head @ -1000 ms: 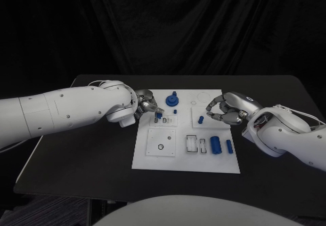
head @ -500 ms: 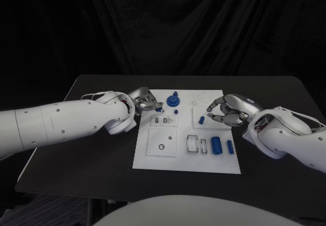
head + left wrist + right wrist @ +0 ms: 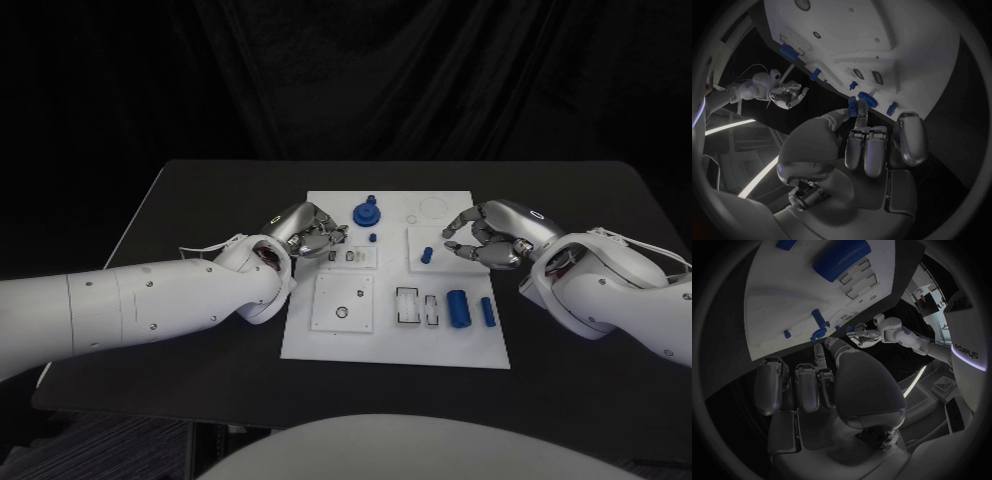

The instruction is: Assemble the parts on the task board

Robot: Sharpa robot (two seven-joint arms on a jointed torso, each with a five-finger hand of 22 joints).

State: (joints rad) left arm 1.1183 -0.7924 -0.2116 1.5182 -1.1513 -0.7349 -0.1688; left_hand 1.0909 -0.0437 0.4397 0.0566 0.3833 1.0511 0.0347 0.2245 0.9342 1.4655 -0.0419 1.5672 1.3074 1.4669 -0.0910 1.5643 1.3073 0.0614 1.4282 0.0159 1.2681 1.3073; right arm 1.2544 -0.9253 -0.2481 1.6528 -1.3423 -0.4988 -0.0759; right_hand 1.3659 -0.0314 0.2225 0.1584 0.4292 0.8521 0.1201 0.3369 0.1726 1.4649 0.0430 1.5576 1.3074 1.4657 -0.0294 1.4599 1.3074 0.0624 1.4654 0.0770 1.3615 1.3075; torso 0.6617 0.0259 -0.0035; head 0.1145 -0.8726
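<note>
The left robot hand [image 3: 309, 232] is over the task board [image 3: 397, 345], pinching a small blue part [image 3: 852, 106]; the right robot hand [image 3: 488, 234] stays curled, empty.

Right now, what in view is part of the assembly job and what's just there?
Job:
- task board
- blue parts: large cylinder, round knobbed piece, small peg
- left hand, pinching a small blue part
- right hand

Just there:
- black table

Smooth white arms, thin cables at wrists, silver left hand [image 3: 307, 229]
</note>
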